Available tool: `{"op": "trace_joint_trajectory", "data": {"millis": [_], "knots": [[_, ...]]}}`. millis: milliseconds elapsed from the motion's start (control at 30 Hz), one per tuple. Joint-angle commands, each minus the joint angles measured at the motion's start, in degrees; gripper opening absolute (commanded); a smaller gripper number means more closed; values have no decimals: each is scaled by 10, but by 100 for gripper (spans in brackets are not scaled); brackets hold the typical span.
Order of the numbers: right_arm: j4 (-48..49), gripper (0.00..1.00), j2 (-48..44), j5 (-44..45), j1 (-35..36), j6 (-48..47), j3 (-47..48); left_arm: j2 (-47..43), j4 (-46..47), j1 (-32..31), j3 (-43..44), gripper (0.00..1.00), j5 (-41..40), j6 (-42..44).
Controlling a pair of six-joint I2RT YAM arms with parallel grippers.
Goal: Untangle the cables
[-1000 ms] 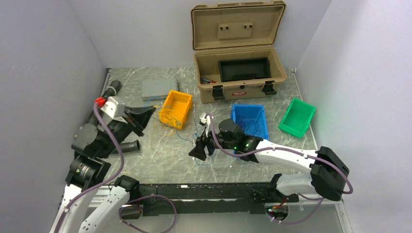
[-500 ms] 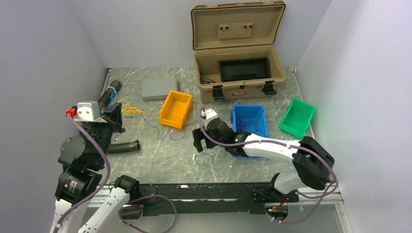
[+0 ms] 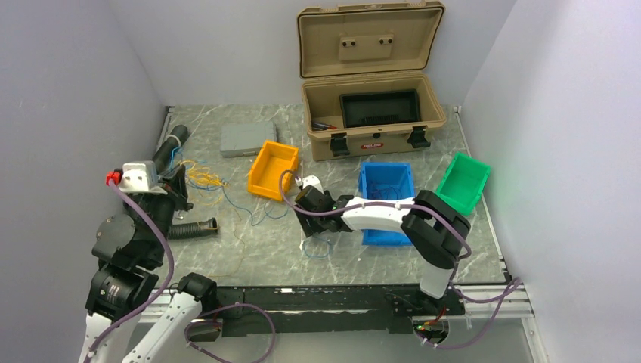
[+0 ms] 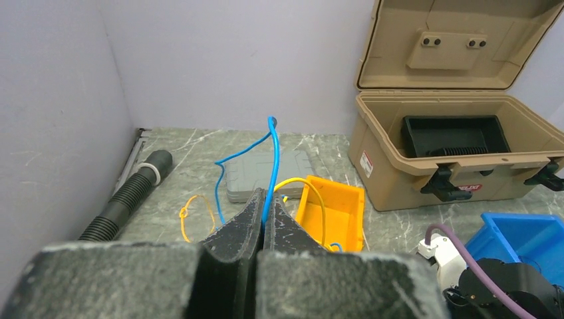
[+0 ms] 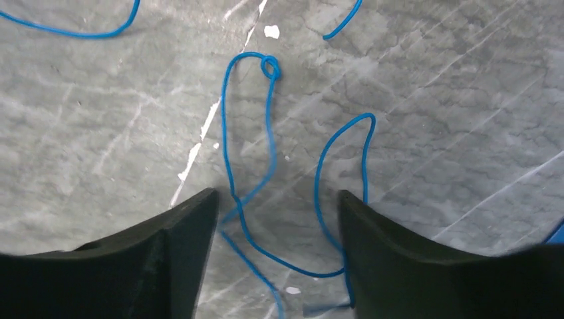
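The cables (image 3: 202,178), a loose tangle of thin yellow and blue wires, lie on the table (image 3: 257,246) to the left of the orange bin (image 3: 274,170), with a few strands trailing across the marble towards the bin's near side. The left claw (image 3: 180,186) sits at the far-left end of that tangle, well left of the orange bin. Its fingers are pressed together on a blue strand (image 4: 269,156), which rises from between the tips and curls over above them. The right claw (image 3: 310,219) is near the orange bin's front right corner, pointing down at the table. Its fingers stand wide apart and grip nothing. A separate blue loop (image 5: 267,133) with a small knot at its top lies flat on the marble in the gap between them. A tan case (image 3: 370,113) stands open behind the orange bin to the right, and a blue bin (image 3: 387,193) sits right of it.
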Motion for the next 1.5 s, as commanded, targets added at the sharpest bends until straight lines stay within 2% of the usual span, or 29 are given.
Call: {"op": "trace_joint_trajectory", "data": {"millis": [0, 33, 67, 100, 200, 300, 500, 733, 867, 1067, 1267, 1467], "knots": [[-46, 44, 22, 51, 15, -1, 38, -11, 1, 2, -4, 0, -14, 17], [-50, 19, 19, 59, 17, 0, 39, -12, 0, 2, -4, 0, -13, 18], [-43, 7, 9, 62, 18, -2, 35, -13, -2, 2, -3, 0, -13, 19], [-34, 0, -6, 60, 17, -3, 31, -14, -4, 2, -4, 0, -12, 20], [-8, 0, -59, 59, 16, -12, 32, -17, -10, 2, -4, 0, -6, 23], [-13, 0, -88, 58, 13, -38, 88, -17, -24, 2, 2, 0, 1, 21], [-52, 0, -74, 29, -1, -83, 241, -20, -45, 2, 9, 0, 17, 13], [-36, 0, -43, -44, -34, -121, 368, -26, -61, 2, 5, 0, 28, 6], [18, 0, -17, -124, -63, -118, 387, -29, -73, 2, 6, 0, 38, 5], [148, 0, 33, -269, -109, -53, 371, -34, -81, 2, 4, 0, 59, -9], [296, 0, 105, -337, -114, -8, 363, -36, -87, 2, 3, 0, 68, -12], [397, 0, 180, -354, -118, 24, 352, -37, -103, 2, 10, 0, 75, -14]]}}
